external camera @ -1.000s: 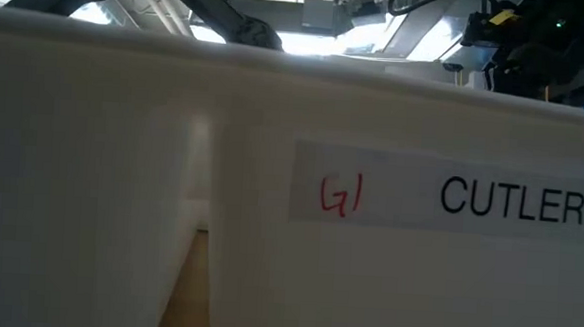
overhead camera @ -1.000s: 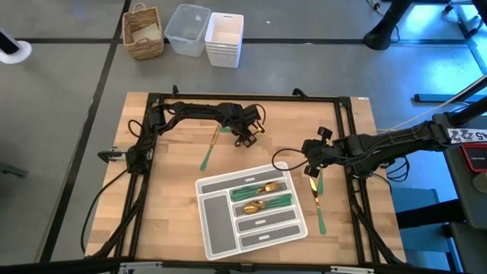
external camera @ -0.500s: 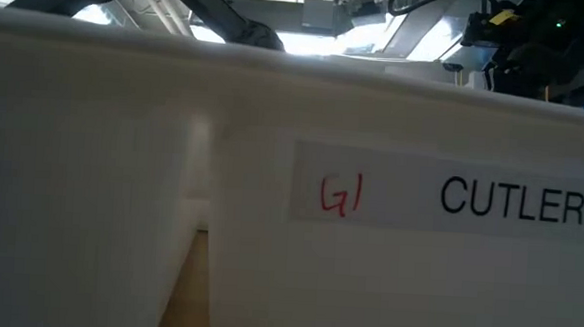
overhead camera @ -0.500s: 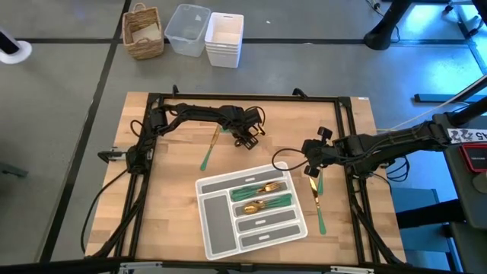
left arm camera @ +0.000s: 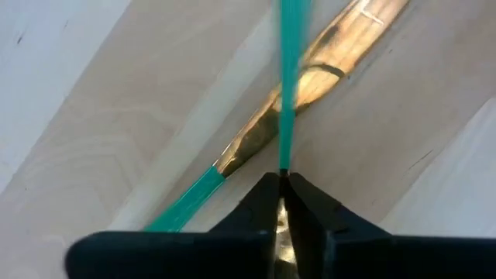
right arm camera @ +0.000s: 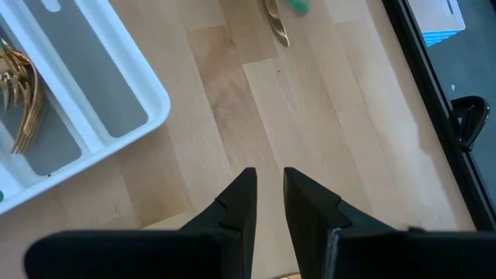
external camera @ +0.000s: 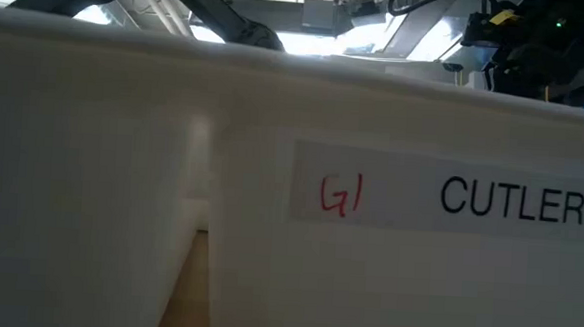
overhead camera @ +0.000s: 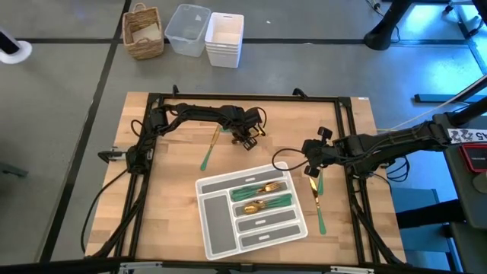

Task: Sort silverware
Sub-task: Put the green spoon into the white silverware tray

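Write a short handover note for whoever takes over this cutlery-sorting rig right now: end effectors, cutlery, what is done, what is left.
Left end effector: shut on the slim green handle of one piece of cutlery.
Right end effector: open, empty, over bare wood beside the grey compartmented tray.
Done: gold green-handled forks and what look like matching spoons lie in two neighbouring tray compartments.
Left: the gripped piece, a gold-and-green piece lying on the wood near the left arm, and gold-and-green cutlery on the wood right of the tray.
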`<action>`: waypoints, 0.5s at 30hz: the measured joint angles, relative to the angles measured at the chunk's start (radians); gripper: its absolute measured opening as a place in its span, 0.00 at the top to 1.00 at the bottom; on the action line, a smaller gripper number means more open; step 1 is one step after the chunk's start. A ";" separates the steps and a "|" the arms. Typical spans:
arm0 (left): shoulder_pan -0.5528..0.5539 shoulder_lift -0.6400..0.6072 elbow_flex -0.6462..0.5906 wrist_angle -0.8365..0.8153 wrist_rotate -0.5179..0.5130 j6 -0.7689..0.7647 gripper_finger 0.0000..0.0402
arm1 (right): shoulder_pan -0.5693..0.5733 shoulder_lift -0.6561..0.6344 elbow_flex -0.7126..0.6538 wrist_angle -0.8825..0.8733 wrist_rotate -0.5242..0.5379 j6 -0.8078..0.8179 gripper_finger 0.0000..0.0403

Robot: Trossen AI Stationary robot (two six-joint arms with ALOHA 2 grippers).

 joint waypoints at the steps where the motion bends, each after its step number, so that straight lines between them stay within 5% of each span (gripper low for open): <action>1: 0.000 0.000 0.000 0.000 0.000 0.001 0.98 | 0.000 0.000 0.000 0.000 0.000 0.000 0.83; 15: -0.008 -0.119 0.000 -0.004 0.101 0.020 0.99 | 0.000 0.000 0.000 0.001 0.000 0.000 0.83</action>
